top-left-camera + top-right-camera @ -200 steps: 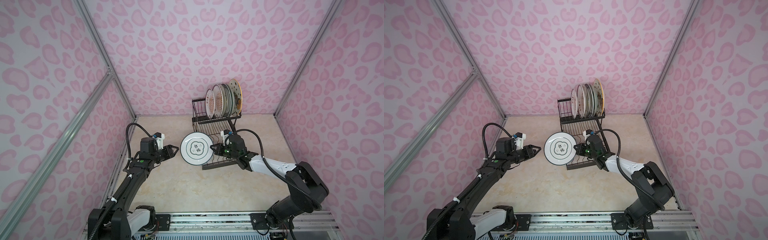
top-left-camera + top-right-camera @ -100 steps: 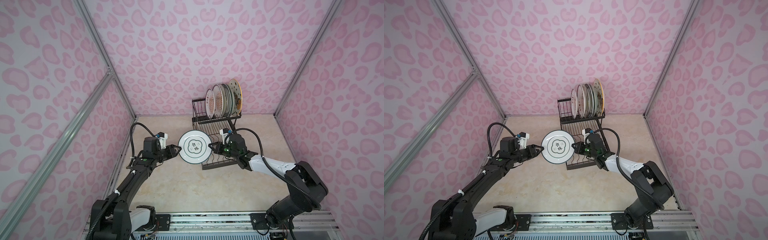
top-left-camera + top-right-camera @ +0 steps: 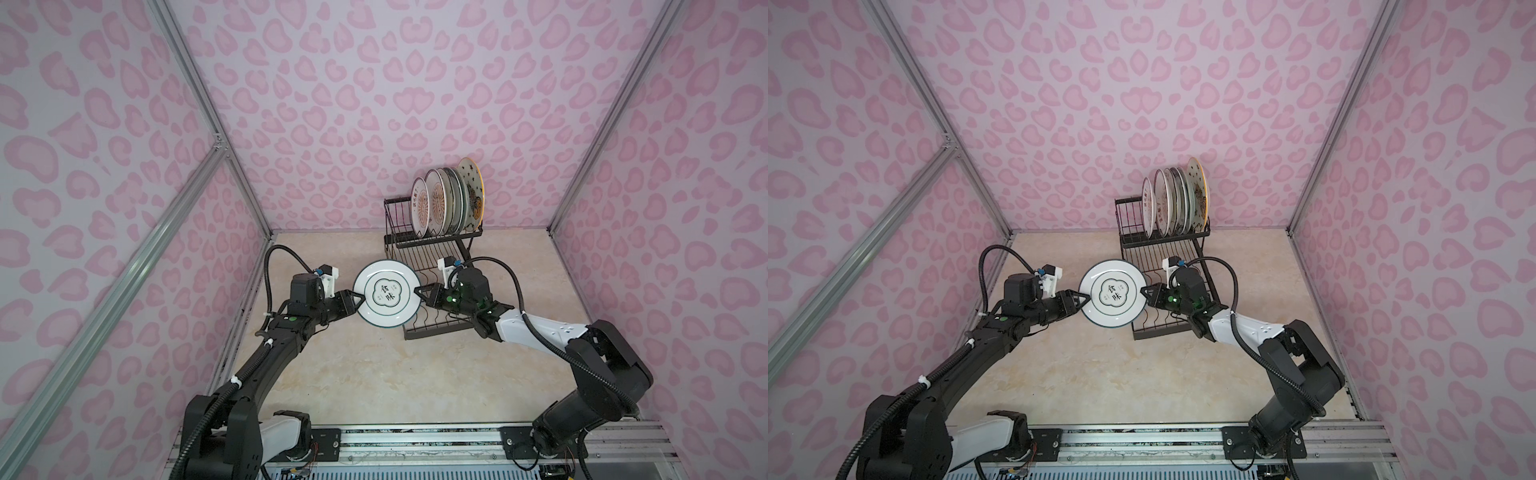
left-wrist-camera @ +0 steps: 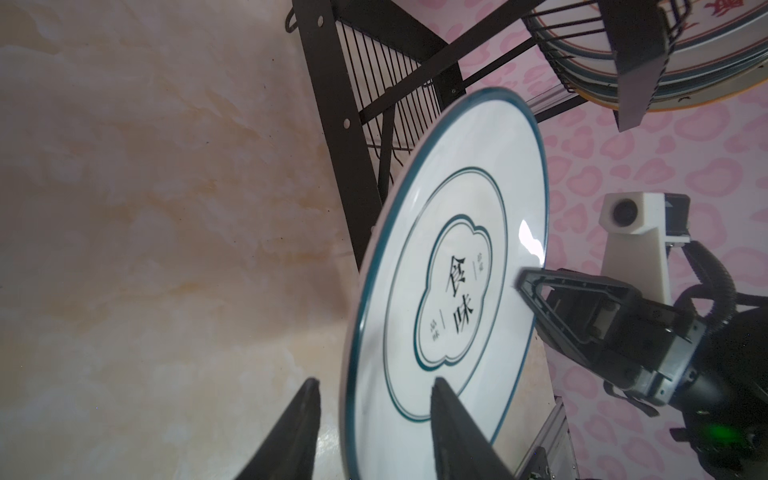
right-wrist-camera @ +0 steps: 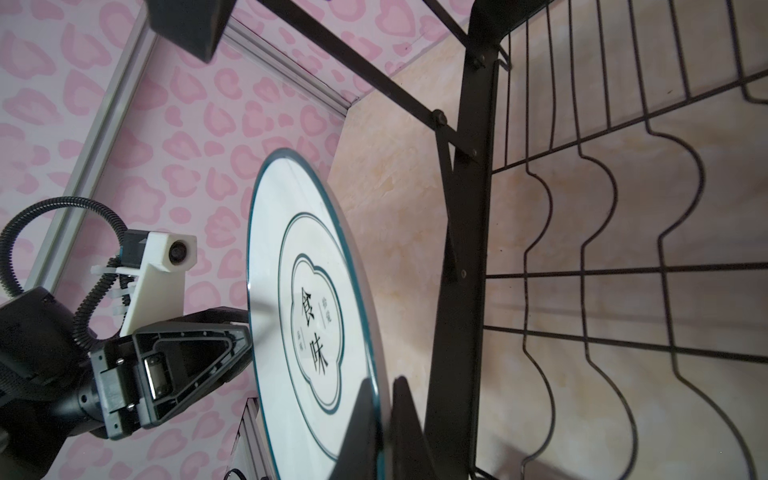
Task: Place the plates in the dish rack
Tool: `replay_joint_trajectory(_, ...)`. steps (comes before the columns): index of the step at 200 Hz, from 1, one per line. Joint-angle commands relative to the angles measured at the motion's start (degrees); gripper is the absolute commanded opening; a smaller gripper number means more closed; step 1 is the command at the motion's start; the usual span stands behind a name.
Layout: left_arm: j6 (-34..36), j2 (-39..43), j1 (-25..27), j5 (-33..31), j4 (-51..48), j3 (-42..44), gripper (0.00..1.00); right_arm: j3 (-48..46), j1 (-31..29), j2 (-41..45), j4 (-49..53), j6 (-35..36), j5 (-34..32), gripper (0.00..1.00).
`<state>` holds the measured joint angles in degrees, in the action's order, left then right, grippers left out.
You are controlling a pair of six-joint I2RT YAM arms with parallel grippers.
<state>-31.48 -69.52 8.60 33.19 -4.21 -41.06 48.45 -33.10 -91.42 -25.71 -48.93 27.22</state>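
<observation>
Hanging clear of the counter, on edge, face turned up toward both top views: green-ringed emblem plate, white, with dark green rim line and scalloped centre emblem bearing two black characters. Located just beside the near-left corner of the dish rack, overlapping the left edge of the lower tray in both top views.

Gripped at the rack-side rim by the right pincer, closed tight on the edge, one finger on the face and one on the back.

Straddled at the opposite rim by the left pincer, jaws apart and not clamped: one finger lying over the plate's face, the other standing off behind the back with bare counter visible in the gap.

Stored upright in the raised basket at the rack's far end, near the back wall: row of plates packed close. Two orange-sunburst plates at the left end; star-and-cat plate at the right end, leaning outward; those between too overlapped to tell apart.

Noted in the right wrist view: wavy dividers of the lower tray, just beside the held plate.
</observation>
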Motion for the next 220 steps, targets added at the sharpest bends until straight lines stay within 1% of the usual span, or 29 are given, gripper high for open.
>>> replay_joint_trajectory(1,-0.2,0.1,0.0,0.0,2.0,-0.8,0.45,-0.1,0.0,-0.5,-5.7,-1.5,1.5,0.0)
replay_joint_trajectory(32,-0.2,0.5,0.0,-0.5,1.4,-1.0,0.42,-0.2,0.0,-0.6,-6.2,-1.8,1.6,0.0)
replay_joint_trajectory(53,0.2,0.8,0.1,-0.8,0.8,-1.2,0.37,-0.1,0.0,-0.7,-6.3,-1.9,1.6,0.0)
replay_joint_trajectory(80,0.3,1.1,0.2,-0.8,0.5,-1.4,0.37,-0.2,-0.1,-1.0,-7.1,-2.2,2.0,0.0)
replay_joint_trajectory(82,0.3,1.1,0.1,-0.8,0.5,-1.4,0.34,-0.3,0.0,-1.0,-7.1,-2.3,2.0,0.0)
replay_joint_trajectory(84,0.3,1.1,0.1,-0.8,0.5,-1.4,0.33,-0.4,0.0,-1.1,-7.1,-2.3,2.0,0.0)
replay_joint_trajectory(127,0.4,1.2,0.3,-0.7,0.2,-1.5,0.24,-0.5,0.0,-0.8,-7.3,-2.4,1.8,0.0)
replay_joint_trajectory(166,0.3,1.3,0.3,-0.5,0.3,-1.8,0.18,-0.7,-0.1,-0.6,-7.6,-2.3,1.9,0.0)
replay_joint_trajectory(195,0.4,1.3,0.4,-0.5,0.3,-2.0,0.16,-0.7,-0.1,-0.6,-7.9,-2.3,2.0,0.0)
replay_joint_trajectory(220,0.2,1.4,0.4,-0.5,0.6,-2.0,0.11,-0.6,0.0,-0.6,-8.1,-2.4,2.3,0.0)
